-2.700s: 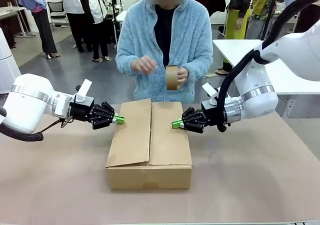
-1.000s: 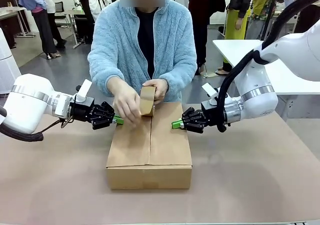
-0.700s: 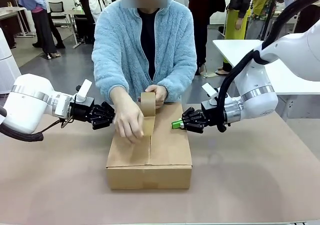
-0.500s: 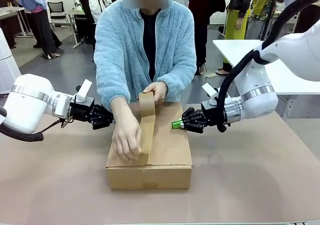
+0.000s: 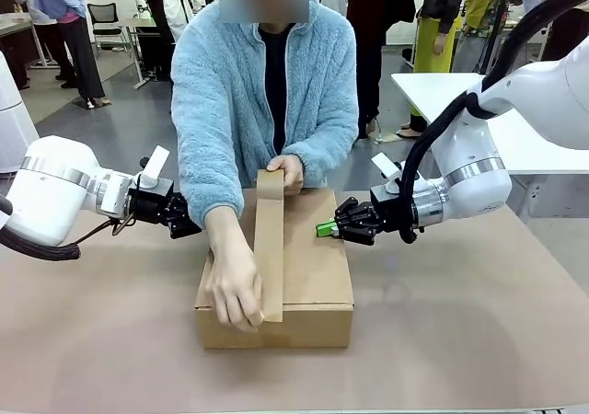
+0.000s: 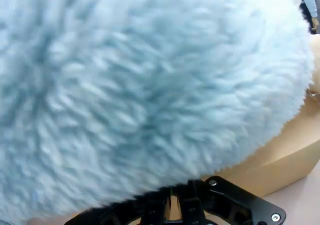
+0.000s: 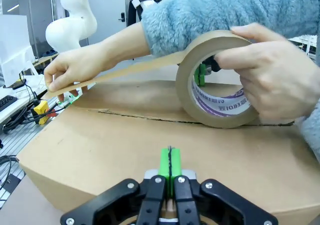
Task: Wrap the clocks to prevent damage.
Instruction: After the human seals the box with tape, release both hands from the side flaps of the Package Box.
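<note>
Progress-wise this is looking like the tail end of the job: the big brown cardboard box (image 5: 274, 271) is sitting with both flaps folded shut, and the person in the fluffy light-blue fleece is running a strip of brown packing tape (image 5: 270, 248) down the centre seam. The clocks themselves are presumably tucked inside the box, since no bubble-wrapped bundles are lying out on the table, so I can't say exactly where they are. What's left, as far as I can judge, is pressing the strip down, cutting it and maybe taping the ends.

The box is lying between the two pincers. The left gripper (image 6: 176, 205) is sitting just beside the box's left edge, jaws pinched shut on nothing, with the fleece sleeve (image 6: 150, 85) right in front of it. The right gripper (image 7: 170, 167) is resting on top of the box, just inside its right edge, green pads pressed together, holding nothing.

Compared with a few seconds ago, the person's pulling hand (image 5: 232, 290) has dragged the strip from the far end to the near edge, while the other hand is keeping the brown tape roll (image 7: 220, 80) at the far end, just beyond the right gripper. Both arms are staying put.
</note>
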Robot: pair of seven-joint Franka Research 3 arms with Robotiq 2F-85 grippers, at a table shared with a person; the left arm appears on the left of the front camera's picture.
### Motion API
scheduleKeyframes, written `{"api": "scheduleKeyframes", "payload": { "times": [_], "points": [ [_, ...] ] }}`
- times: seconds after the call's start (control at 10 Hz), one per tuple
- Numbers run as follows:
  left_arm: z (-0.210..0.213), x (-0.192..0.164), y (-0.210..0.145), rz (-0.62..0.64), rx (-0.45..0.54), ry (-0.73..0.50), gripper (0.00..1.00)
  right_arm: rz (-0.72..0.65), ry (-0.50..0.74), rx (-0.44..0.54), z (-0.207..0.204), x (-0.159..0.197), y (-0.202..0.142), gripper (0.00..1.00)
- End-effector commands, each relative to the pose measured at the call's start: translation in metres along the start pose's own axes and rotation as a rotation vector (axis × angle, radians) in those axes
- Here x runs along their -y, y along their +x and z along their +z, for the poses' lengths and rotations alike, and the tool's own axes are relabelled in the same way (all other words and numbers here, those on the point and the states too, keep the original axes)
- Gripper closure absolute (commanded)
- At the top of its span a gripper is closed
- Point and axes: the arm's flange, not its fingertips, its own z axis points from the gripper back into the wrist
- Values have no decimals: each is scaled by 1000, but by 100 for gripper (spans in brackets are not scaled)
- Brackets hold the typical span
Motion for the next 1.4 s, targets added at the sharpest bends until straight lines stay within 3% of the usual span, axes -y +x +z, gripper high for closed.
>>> {"api": "scheduleKeyframes", "payload": {
  "times": [0.0, 1.3],
  "points": [
    [-2, -1, -1, -1, -15, 7, 99, -6, -7, -12, -1, 0, -4, 99],
    [-2, -1, -1, -1, -15, 7, 99, -6, -7, -12, -1, 0, -4, 99]
  ]
}}
